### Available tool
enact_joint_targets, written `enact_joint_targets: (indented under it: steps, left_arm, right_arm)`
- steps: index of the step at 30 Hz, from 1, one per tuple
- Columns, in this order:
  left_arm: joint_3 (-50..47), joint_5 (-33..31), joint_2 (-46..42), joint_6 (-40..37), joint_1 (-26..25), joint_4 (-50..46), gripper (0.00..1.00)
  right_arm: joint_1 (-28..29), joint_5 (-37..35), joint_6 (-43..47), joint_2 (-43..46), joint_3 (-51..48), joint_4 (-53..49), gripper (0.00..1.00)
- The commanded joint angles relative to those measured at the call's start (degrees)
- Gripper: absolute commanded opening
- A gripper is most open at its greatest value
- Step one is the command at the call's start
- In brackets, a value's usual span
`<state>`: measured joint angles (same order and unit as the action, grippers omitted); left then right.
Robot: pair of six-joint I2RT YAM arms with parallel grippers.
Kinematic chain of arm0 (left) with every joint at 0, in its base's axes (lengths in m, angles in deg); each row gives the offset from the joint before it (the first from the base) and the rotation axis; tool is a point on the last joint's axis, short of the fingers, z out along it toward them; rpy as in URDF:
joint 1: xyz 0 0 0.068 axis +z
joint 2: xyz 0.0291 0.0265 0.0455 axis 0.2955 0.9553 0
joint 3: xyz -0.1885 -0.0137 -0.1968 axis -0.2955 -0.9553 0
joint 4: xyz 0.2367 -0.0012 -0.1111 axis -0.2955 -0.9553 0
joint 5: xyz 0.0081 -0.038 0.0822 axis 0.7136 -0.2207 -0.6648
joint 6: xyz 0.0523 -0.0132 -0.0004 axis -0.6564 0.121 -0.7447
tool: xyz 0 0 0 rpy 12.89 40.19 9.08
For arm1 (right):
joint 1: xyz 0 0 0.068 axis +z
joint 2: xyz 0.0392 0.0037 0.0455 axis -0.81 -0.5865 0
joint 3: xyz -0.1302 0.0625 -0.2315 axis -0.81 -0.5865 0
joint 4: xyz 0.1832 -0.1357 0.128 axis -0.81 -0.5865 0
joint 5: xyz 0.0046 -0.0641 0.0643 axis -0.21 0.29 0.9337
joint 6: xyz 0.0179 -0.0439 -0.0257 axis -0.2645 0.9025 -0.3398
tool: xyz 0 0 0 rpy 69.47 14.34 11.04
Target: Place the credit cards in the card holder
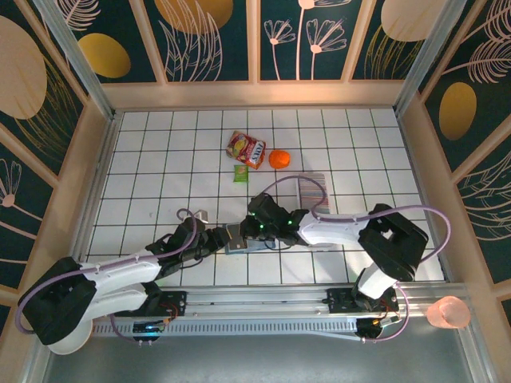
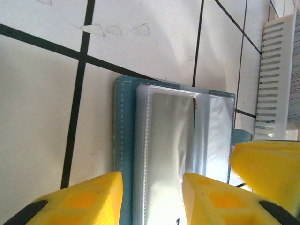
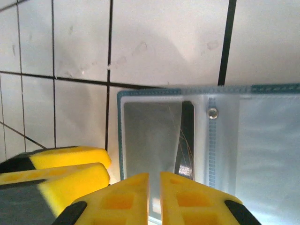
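Observation:
The teal card holder (image 1: 242,239) lies open on the tiles between both arms, clear sleeves up. In the left wrist view my left gripper (image 2: 152,190) stands open, and its yellow fingers (image 2: 84,201) straddle the sleeve stack by the holder's teal edge (image 2: 123,140). In the right wrist view my right gripper (image 3: 154,187) is all but shut, only a thin slit showing, and points at a sleeve pocket of the card holder (image 3: 262,88). A grey credit card (image 3: 150,136) sits in that pocket, over a dark card (image 3: 187,136). Nothing is between the right jaws.
A slotted clear tray (image 1: 311,189) with thin cards on edge stands behind the right arm; its white comb wall (image 2: 274,75) is close by. Further back lie a snack bag (image 1: 246,148), an orange (image 1: 279,159) and a small green packet (image 1: 240,173). Wooden walls surround the table.

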<state>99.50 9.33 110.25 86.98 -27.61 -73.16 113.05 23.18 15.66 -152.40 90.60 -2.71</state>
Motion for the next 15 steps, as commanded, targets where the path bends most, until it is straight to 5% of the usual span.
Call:
enact_joint_targets:
  steps: [1, 7, 15]
  left_arm:
    - [1.94, -1.2, 0.05, -0.87, -0.33, -3.59, 0.38]
    - [3.56, -0.54, 2.43, -1.76, -0.3, -5.31, 0.39]
    - [5.27, 0.05, 4.38, -2.7, -0.33, -7.39, 0.41]
  right_arm:
    - [-0.27, -4.69, 2.13, 0.73, 1.26, -5.43, 0.12]
    - [-0.86, -4.19, 2.88, -2.2, 1.39, -5.78, 0.0]
    - [-0.86, -3.92, 4.02, -7.12, 1.74, -7.32, 0.0]
